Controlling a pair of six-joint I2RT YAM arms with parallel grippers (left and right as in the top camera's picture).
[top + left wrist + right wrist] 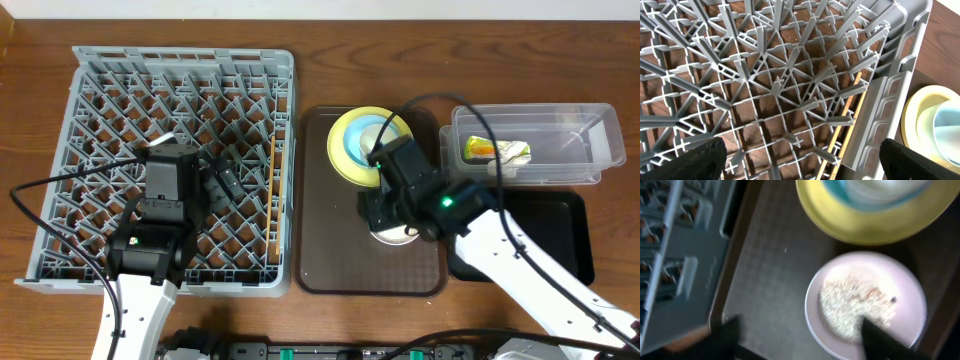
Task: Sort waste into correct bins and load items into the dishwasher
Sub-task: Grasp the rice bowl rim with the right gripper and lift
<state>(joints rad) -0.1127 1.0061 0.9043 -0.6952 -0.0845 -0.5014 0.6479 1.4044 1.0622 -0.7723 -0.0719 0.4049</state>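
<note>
The grey dish rack (100, 100) fills the left. My left gripper (220, 182) hangs open and empty over its right half (765, 90). Wooden chopsticks (272, 185) lie along the rack's right wall (846, 122). A yellow plate (340, 150) holding a light blue bowl (372, 132) sits on the brown tray; both show in the left wrist view, plate (917, 115) and bowl (946, 131). My right gripper (802, 337) is open, moving above a white bowl (840, 275) with crumb-like bits (855, 302). The snack wrapper (495, 150) lies in the clear tub (590, 130). The white cup is in the light blue bowl.
The brown serving tray (330, 260) lies between the rack and the bins. The black tray (565, 235) sits below the clear tub, partly under my right arm. In the right wrist view the plate (840, 225) is just beyond the white bowl and the rack wall (685, 275) is left.
</note>
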